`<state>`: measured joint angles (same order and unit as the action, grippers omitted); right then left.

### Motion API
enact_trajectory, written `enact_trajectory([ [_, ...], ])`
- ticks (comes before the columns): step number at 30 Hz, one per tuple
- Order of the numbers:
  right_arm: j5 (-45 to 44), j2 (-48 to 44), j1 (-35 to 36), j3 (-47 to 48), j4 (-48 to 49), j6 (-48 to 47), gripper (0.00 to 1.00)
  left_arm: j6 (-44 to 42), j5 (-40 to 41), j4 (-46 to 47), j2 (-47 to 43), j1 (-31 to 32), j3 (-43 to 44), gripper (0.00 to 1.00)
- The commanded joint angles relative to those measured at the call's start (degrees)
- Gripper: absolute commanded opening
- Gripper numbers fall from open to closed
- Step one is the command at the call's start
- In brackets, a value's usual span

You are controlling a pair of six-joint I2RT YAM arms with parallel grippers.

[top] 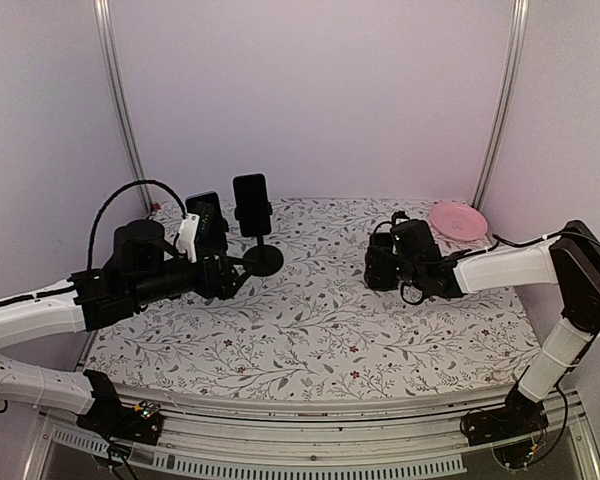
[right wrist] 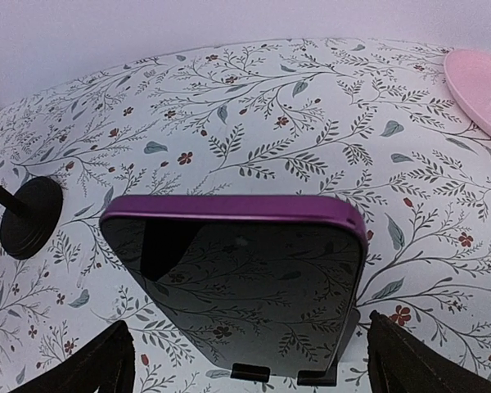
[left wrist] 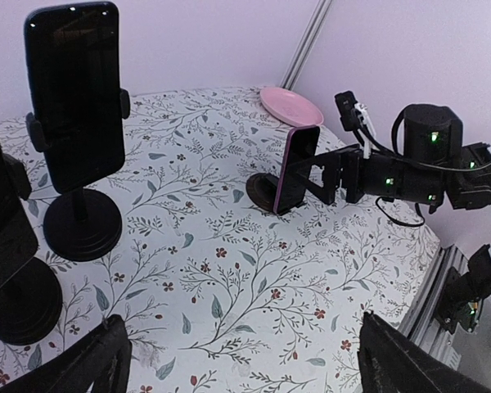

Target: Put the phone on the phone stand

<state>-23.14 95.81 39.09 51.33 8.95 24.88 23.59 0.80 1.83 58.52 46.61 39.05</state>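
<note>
A phone in a purple case [right wrist: 237, 270] leans upright on a small dark phone stand [left wrist: 260, 191]; its lower edge sits on the stand's two lips [right wrist: 250, 372]. It also shows in the left wrist view [left wrist: 299, 168]. My right gripper [right wrist: 247, 327] is open, one finger on each side of the phone, not touching it; in the top view it [top: 377, 265] is right of centre. My left gripper [left wrist: 245, 360] is open and empty over the mat, at the left in the top view [top: 238, 275].
Two black phones [top: 252, 205] [top: 208, 213] are clamped on tall round-based stands beside my left gripper; the nearer one [left wrist: 74, 94] stands on its base [left wrist: 82, 228]. A pink plate [top: 457, 220] lies at the back right. The mat is floral.
</note>
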Motion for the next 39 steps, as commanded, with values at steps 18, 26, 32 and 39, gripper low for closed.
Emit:
enact_trajectory([
  [18, -0.83, 5.41, 0.47, 2.01, -0.71, -1.07, 0.99, -1.05, -0.16, 0.99, -0.29, 0.73, 1.29, 0.97],
  [26, -0.25, 5.88, 0.05, 1.58, -0.05, -1.06, 0.92, -1.01, -0.08, 0.90, -0.47, 0.72, 1.31, 0.97],
  [32, 0.16, 5.71, -0.07, 1.45, 0.41, -1.84, 0.81, -1.01, -0.02, 0.99, -0.36, 0.72, 1.25, 0.97],
  [39, 0.09, 5.54, -0.02, 1.37, 0.55, -2.04, 0.73, -1.02, -0.08, 1.09, -0.25, 0.71, 1.38, 0.96],
])
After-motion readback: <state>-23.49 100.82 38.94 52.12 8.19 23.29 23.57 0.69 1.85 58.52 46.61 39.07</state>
